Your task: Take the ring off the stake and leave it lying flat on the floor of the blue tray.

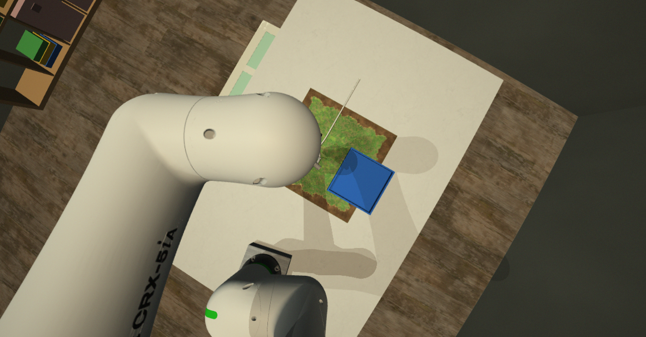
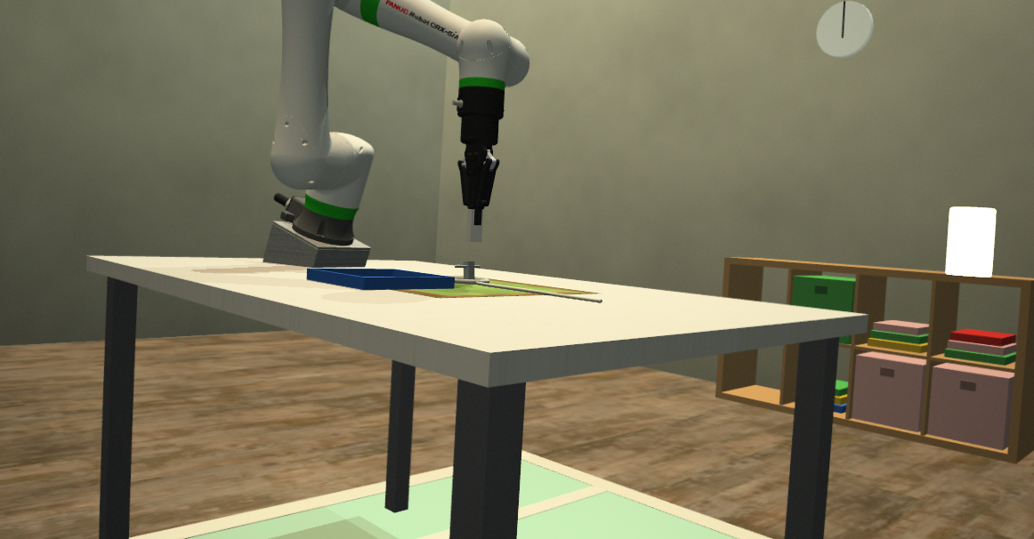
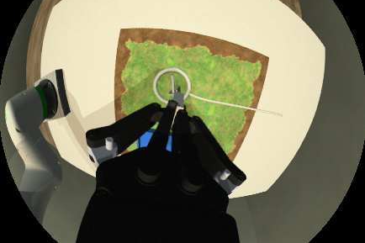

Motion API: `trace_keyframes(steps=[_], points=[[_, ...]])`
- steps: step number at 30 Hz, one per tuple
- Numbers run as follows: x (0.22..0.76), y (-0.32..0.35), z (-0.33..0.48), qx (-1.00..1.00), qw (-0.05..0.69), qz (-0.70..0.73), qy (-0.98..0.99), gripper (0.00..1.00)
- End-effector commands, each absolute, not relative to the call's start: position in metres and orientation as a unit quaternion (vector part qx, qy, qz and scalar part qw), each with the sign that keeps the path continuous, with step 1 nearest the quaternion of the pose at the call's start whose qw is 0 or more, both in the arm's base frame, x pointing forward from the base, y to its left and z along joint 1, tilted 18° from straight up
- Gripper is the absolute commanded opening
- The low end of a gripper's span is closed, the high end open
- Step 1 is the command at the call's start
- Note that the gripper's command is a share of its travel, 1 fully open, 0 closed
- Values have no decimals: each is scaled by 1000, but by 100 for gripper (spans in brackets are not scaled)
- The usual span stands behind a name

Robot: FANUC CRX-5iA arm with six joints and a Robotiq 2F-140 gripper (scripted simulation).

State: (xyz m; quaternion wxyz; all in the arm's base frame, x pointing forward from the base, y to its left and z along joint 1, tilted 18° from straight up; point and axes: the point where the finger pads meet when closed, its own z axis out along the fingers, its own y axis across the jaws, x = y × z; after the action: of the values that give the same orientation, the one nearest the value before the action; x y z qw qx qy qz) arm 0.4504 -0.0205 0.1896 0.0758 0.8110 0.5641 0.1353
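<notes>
Nearest us on the desk [image 2: 506,347] lay one thin pale line [image 2: 549,293], running from the stake out past the edge of the one green mat [image 2: 491,289]. We could not tell whether it was a cord or a rod. We judged it was tied to the ring, which would explain why it trailed straight away from the post.

Behind it stood the single stake [image 2: 469,273], upright near the mat's middle. In the wrist view the one ring [image 3: 154,85] circled it, low on the post and lying level, not in the tray. It sat threaded over the post, so we reckoned it could only come off by a straight lift.

Just beside the stake, half on the mat, rested the one blue tray [image 2: 375,278]. It had shallow walls and nothing that we could see inside. We supposed it was set that close so the carry would be short.

Above the stake hung the one pincer [image 2: 475,228], pointing straight down and well apart from the ring, fully closed with nothing gripped. Lined up over the post as it was, it looked poised to descend, though it would need to open first.

Farthest off were one shelf [image 2: 731,318] and one clock [image 2: 844,28].
</notes>
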Motion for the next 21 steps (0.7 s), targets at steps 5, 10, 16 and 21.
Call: trace_keyframes(steps=[5,10,16,21], points=[[457,-17,193,921,45,150,357,10],[460,-16,194,955,25,155,250,10],[466,-13,196,981,-7,159,107,10],[472,-10,198,987,-35,159,-16,10]])
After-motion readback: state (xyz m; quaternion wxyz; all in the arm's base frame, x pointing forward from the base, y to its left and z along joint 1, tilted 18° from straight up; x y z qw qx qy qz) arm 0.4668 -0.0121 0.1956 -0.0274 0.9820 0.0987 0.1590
